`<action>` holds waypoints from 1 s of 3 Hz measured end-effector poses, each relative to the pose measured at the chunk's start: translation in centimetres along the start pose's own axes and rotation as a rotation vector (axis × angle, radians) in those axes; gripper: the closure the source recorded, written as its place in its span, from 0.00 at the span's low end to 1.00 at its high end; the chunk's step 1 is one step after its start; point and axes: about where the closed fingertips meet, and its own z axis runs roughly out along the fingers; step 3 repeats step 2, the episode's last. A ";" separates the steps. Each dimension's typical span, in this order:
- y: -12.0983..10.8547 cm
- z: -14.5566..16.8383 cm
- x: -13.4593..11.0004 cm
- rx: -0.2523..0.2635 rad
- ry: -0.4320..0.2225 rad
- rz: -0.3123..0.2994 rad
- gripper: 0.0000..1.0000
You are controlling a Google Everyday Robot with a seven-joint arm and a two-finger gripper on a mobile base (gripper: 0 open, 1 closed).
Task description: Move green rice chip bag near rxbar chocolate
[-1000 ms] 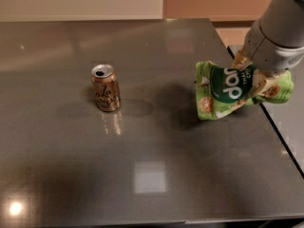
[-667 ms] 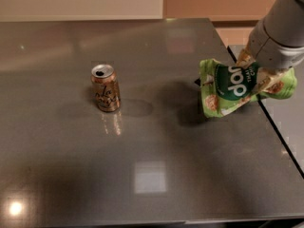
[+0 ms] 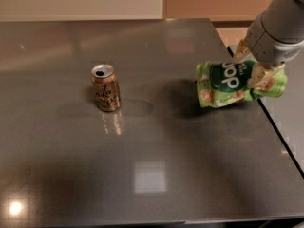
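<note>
The green rice chip bag (image 3: 228,85), light green with a dark green circle and white lettering, hangs tilted just above the right side of the dark table (image 3: 142,141). My gripper (image 3: 254,70) is at the bag's right end, opening, with the grey arm coming in from the upper right corner. The bag casts a shadow on the table to its left. The rxbar chocolate is out of view.
A gold-orange drink can (image 3: 106,87) stands upright at the left of the middle of the table. The table's right edge (image 3: 280,137) runs diagonally just below the bag, with a lighter surface beyond it.
The bag has tilted toward horizontal and shifted slightly up with the gripper. The can has not moved.
</note>
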 end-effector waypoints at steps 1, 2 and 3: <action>-0.7 0.2 -0.3 0.048 -0.027 0.067 0.00; -0.7 0.2 -0.3 0.048 -0.027 0.067 0.00; -0.7 0.2 -0.3 0.048 -0.027 0.067 0.00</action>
